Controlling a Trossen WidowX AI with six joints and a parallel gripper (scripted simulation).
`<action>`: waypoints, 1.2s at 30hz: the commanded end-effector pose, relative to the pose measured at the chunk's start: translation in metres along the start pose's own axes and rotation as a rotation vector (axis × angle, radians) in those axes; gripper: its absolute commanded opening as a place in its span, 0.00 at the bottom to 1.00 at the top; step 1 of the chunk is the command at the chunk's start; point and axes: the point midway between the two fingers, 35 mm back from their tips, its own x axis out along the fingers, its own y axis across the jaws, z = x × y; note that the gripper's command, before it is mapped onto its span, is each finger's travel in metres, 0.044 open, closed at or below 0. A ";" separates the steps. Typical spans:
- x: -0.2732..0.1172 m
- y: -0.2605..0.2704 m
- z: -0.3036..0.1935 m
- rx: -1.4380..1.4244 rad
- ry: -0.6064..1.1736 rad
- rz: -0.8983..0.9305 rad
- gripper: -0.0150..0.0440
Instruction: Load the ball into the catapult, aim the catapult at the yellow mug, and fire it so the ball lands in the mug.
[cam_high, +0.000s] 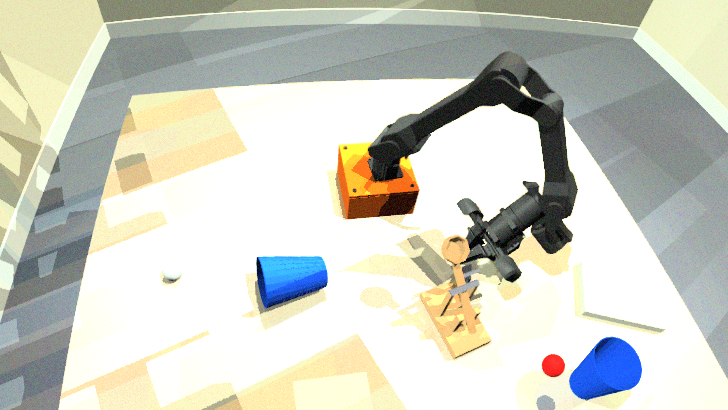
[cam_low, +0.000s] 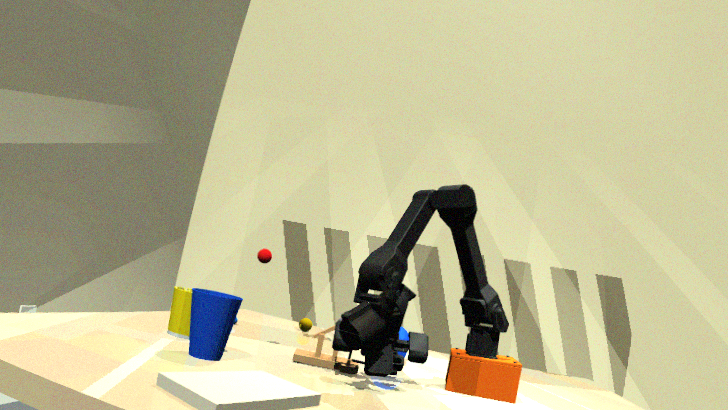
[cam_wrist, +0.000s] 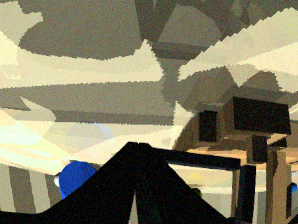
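Catapult (cam_high: 461, 325) (cam_low: 318, 358) (cam_wrist: 257, 117) sits lower right of centre in the top view, its base's long axis slanting upper left to lower right, its spoon end toward the top. The empty gripper (cam_high: 469, 250) (cam_low: 381, 364) (cam_wrist: 137, 151), fingers together, is near that end. Lower right, the red ball (cam_high: 553, 365) (cam_low: 264, 255) is airborne near an upright blue cup (cam_high: 601, 374) (cam_low: 212, 325), which partly hides the yellow mug (cam_low: 179, 311) in the exterior view.

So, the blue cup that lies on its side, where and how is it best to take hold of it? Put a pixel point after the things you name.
I would grip the blue cup (cam_high: 295, 280) (cam_low: 405, 338) (cam_wrist: 77, 177) across its narrow end, coming from above. It lies on its side and tapers away from the wide mouth, so that end likely needs the smallest opening.
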 end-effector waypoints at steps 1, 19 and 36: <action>-0.056 -0.005 -0.013 0.017 -0.024 -0.021 0.25; -0.098 -0.033 -0.028 0.246 -0.174 0.003 0.74; -0.102 -0.095 -0.044 0.645 -0.415 0.057 1.00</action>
